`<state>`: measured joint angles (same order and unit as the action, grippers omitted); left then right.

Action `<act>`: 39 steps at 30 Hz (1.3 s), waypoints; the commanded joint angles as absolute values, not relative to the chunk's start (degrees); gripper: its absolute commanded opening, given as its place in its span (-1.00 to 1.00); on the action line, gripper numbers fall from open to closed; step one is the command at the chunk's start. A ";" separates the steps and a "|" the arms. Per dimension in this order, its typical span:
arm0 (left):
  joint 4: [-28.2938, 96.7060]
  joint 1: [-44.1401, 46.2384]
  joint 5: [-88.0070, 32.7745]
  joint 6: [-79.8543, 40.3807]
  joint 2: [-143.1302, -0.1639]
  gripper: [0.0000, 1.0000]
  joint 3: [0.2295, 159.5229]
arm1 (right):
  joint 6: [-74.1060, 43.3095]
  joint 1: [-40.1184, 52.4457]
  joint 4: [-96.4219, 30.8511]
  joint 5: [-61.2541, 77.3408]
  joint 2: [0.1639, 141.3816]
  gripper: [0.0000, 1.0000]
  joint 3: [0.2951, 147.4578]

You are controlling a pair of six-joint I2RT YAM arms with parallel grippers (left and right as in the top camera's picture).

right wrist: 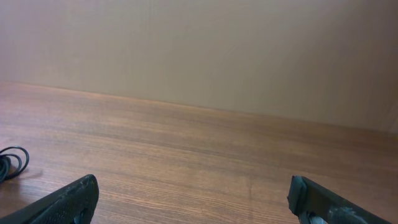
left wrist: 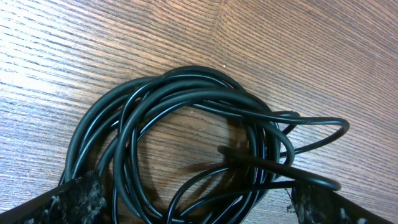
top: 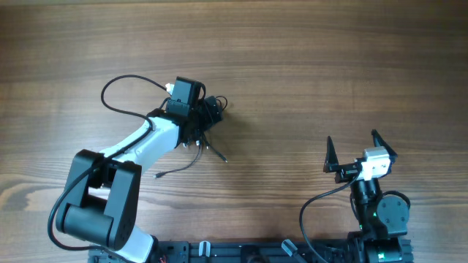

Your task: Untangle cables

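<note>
Likely light, limp and springy, the coiled cables (left wrist: 193, 84) lie inside the wide-spread left gripper (left wrist: 199, 200), best pinched by the loose outer loop (left wrist: 339, 126); the right gripper (right wrist: 193, 202) also stands spread.

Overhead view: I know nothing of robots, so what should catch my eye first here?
A coiled bundle of thin black cables lies on the brown wooden table, left of centre, with the left gripper open astride it. At the lower right the right gripper hangs open, holding nothing.
</note>
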<state>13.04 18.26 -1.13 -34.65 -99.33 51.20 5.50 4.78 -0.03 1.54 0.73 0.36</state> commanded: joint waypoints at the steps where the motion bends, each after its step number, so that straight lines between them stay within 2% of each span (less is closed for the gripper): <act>1: 13.96 17.96 1.17 -34.79 -100.95 1.00 50.59 | 6.00 4.54 0.12 2.68 0.27 0.99 0.30; 35: 13.87 17.96 0.95 -34.92 -100.95 1.00 50.59 | 6.00 4.54 0.12 2.66 0.27 0.99 0.30; 37: 10.41 17.87 0.51 -35.07 -100.49 1.00 50.87 | 5.98 4.54 0.12 2.66 0.27 0.99 0.30; 39: 10.15 16.14 3.97 -35.03 -98.00 1.00 53.17 | 5.98 4.54 0.12 2.66 0.27 0.99 0.30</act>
<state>10.39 18.15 -0.21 -34.65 -99.55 51.07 5.50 4.78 -0.03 1.54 0.73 0.36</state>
